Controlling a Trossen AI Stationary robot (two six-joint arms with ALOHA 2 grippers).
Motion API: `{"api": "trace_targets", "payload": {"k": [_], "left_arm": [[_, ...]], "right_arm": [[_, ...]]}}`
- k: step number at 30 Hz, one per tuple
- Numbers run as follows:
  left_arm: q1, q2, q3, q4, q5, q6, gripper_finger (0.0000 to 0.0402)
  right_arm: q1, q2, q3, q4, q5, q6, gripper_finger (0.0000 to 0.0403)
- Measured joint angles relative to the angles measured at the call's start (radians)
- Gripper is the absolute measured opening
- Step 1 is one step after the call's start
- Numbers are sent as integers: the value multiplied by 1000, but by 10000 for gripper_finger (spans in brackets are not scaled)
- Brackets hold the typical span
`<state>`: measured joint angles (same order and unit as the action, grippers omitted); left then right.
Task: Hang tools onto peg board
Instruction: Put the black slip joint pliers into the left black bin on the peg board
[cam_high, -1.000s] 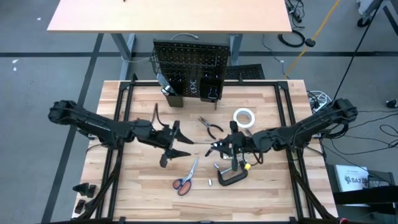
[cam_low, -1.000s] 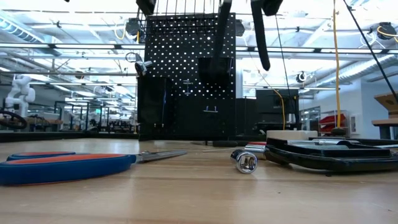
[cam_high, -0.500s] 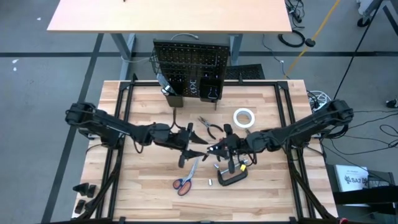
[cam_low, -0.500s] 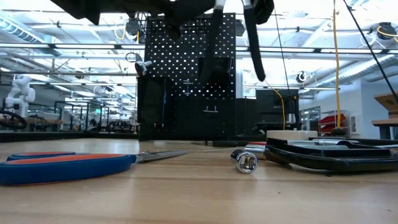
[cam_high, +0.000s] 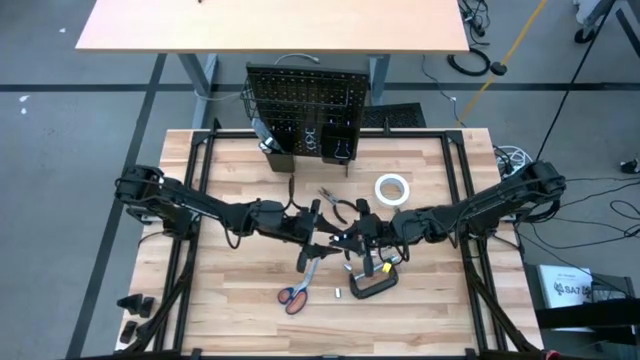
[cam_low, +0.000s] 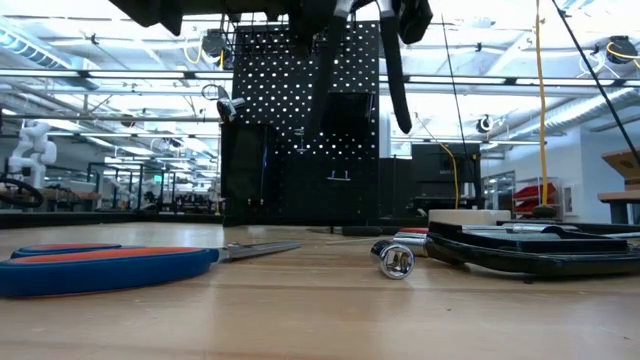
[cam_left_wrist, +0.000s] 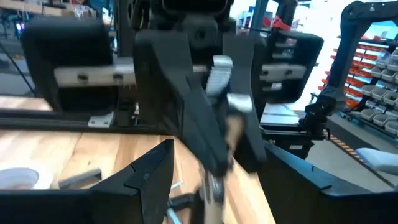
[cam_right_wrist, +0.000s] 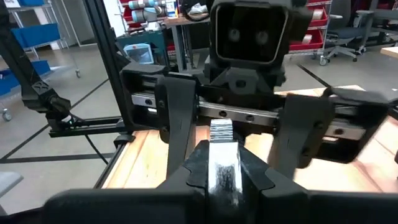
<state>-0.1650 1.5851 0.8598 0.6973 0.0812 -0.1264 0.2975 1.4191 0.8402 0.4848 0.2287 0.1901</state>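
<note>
My right gripper is shut on a narrow silver tool above the middle of the table. My left gripper faces it from the left and is open. Its two fingers stand on either side of the tool's free end, and I cannot tell if they touch it. The tool also shows in the left wrist view. The black peg board stands upright at the table's far edge. Orange-handled scissors, a black C-clamp, dark pliers and a white tape roll lie on the table. My right gripper pinches the silver tool between its two fingers, which come level from the table's right. The tool's free end sticks out past the fingertips toward the left gripper. The tool is lifted clear of the table.
A small silver socket lies near the C-clamp, and the scissors lie at the near left. Black bins line the peg board's lower edge. The black frame rails run along the table's sides.
My left gripper has gone toward the table's right, up to the right gripper, and has stayed open; its fingers now flank the silver tool. My right gripper has shifted a little toward the table's left with the tool, which stays clear of the table.
</note>
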Motion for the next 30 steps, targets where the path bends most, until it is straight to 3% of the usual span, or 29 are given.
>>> {"api": "trace_targets", "payload": {"k": [22,26,30], "left_arm": [[2,0,8,-28,-17,3,219],[2,0,8,-23,-56,3,186],[4,0,8,-28,-84,3,114]], "right_arm": [[-8,10,0,58,6,-3,24],[-8,10,0,64,6,-6,28],[-9,9,0,80,15,-9,72]]}}
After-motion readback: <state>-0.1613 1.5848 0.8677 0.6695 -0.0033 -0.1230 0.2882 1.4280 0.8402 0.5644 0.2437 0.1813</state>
